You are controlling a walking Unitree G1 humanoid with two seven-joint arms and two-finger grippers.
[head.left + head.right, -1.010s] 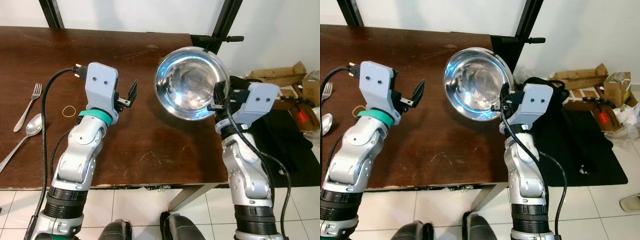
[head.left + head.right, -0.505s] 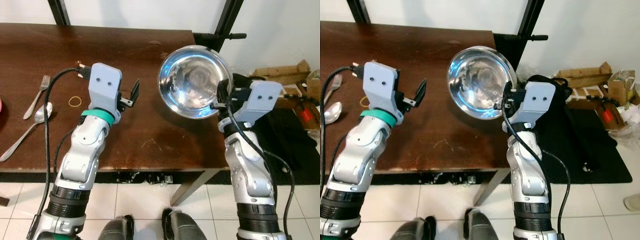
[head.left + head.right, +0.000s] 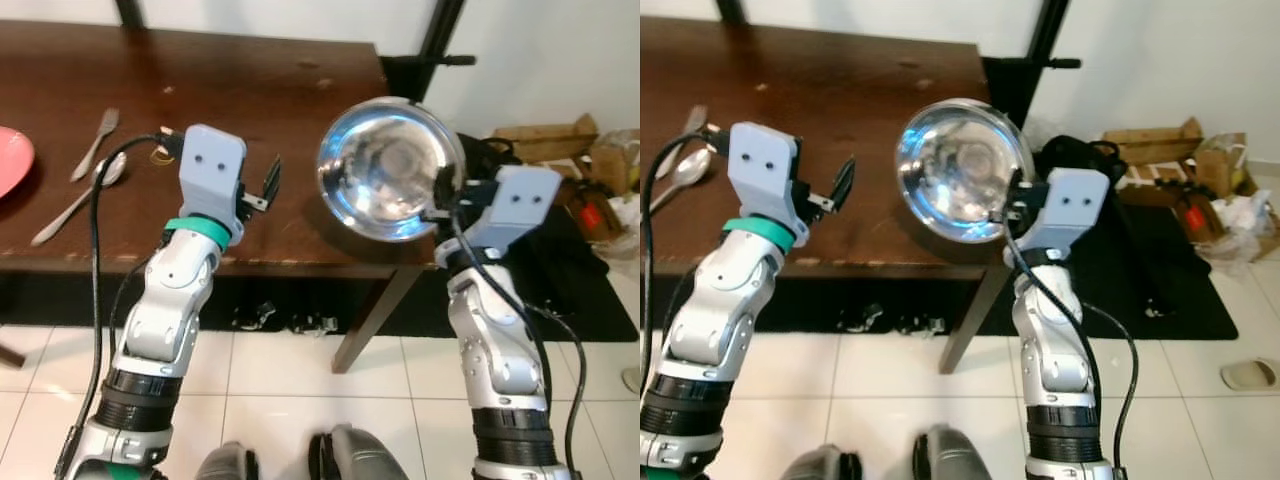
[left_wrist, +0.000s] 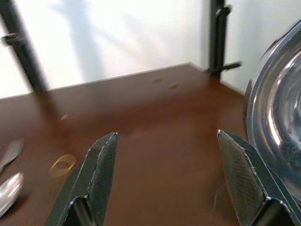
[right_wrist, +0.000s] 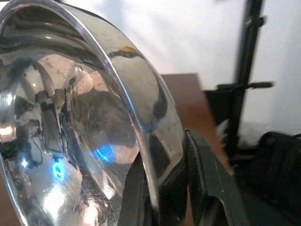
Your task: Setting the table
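Steel bowl [image 3: 390,168] pinched by its rim in the right gripper [image 3: 440,198]

The bowl is tilted up on edge above the table's [image 3: 300,90] right corner, just left of the right gripper whose fingers clamp its rim; the left gripper [image 4: 164,179] hovers spread wide and empty, with spoon [image 3: 78,200], fork [image 3: 95,143] and pink plate [image 3: 12,160] further left

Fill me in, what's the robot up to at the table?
It is setting the table. The right gripper pinches the rim of a shiny metal bowl, holding it tilted in the air over the table's right corner. The left gripper is open, holding nothing, above the tabletop. A fork, a spoon and a pink plate lie toward the left side.
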